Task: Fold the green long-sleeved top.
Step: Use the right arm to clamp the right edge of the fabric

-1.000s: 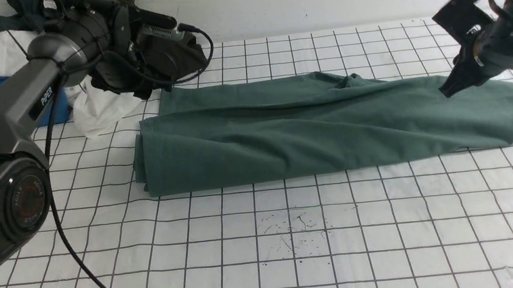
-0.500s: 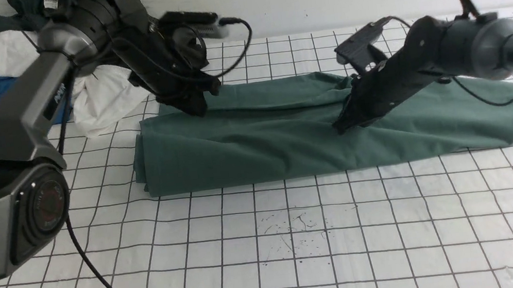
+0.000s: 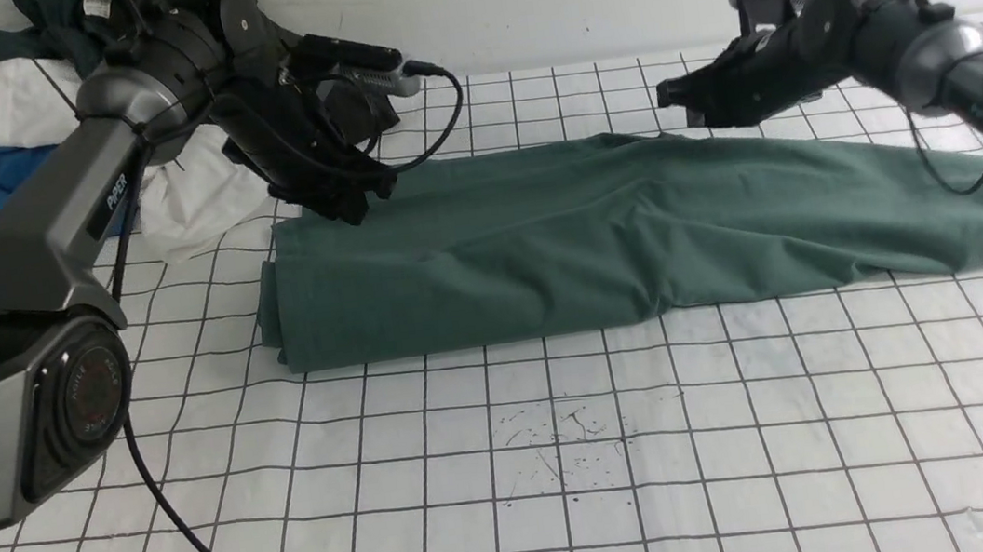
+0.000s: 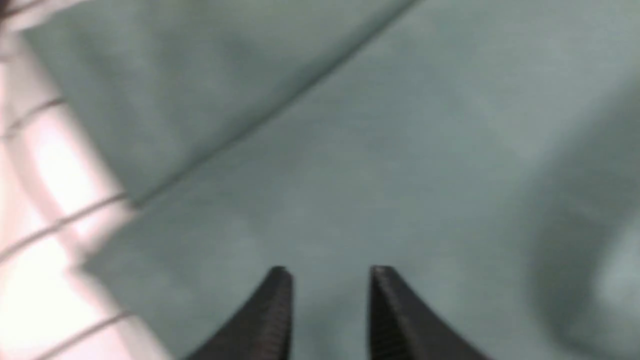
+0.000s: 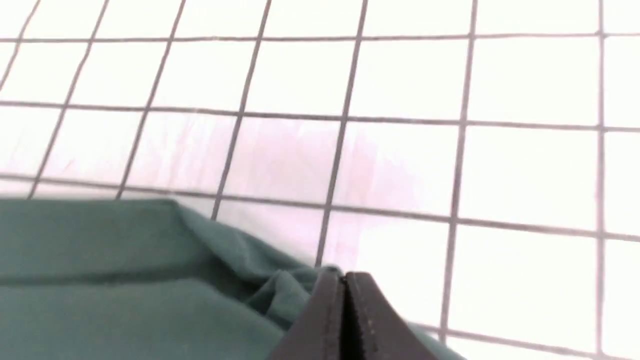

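Across the far half of the counter [image 3: 566, 501] lies the green top [image 3: 493, 285], loosely doubled, probably to bring its layers level. The left tool [image 4: 330, 300] stands partly open above it, empty; the right tool [image 5: 345, 300] is closed at the far edge, its grip unclear.

One green long-sleeved top [image 3: 471, 260], two end effectors.

The left arm [image 3: 115, 186] carries "PiPER" along its upper link; its round joint cap [image 3: 94, 392], at seven o'clock from there, reads "AGILE".
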You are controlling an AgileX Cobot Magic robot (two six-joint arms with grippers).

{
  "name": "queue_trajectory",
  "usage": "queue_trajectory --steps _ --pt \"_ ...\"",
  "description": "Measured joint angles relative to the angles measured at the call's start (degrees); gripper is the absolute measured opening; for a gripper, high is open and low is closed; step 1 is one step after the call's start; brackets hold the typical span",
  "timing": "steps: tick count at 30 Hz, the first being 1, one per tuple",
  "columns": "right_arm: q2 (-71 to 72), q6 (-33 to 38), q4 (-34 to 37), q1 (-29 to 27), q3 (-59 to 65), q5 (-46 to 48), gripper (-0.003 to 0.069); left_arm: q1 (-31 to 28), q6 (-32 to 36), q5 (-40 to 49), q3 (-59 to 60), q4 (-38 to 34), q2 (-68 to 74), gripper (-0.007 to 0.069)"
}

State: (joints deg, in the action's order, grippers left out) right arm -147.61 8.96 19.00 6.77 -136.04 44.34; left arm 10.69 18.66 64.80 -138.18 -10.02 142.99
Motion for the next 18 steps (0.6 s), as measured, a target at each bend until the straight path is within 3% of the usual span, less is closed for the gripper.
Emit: queue_trajectory --steps 1,2,4,9,13,16,17,18 --pt "0.54 1.43 -0.05 -0.07 -1.7 4.32 -0.0015 -0.54 0.06 -0.92 0.0 1.24 0.0 0.0285" --pt "0.62 1.66 -0.05 -0.07 -1.93 4.95 -0.0015 -0.62 0.06 -1.05 0.0 1.4 0.0 0.0285" --pt "1.64 4.12 0.17 -0.01 -3.8 11.39 -0.0015 -1.47 0.06 -3.31 0.0 3.19 0.18 0.0357" --pt "2.5 5.85 1.1 0.09 -4.49 17.81 -0.0015 -2.58 -0.95 -6.93 0.0 4.6 1.83 0.0384" --pt "2.5 6.16 1.1 0.09 -4.49 20.91 -0.0015 -2.71 -5.96 -8.53 0.0 7.03 4.49 0.036" --pt "2.5 6.16 1.1 0.09 -4.54 22.99 -0.0015 -2.71 -10.29 -9.68 0.0 9.2 5.55 0.027" --pt "2.5 6.2 1.1 0.09 -4.54 23.4 -0.0015 -2.71 -10.6 -9.68 0.0 10.02 5.55 0.0202" --pt "2.5 6.2 1.1 0.09 -4.54 23.55 -0.0015 -2.71 -10.57 -9.74 0.0 10.02 5.55 0.0191"
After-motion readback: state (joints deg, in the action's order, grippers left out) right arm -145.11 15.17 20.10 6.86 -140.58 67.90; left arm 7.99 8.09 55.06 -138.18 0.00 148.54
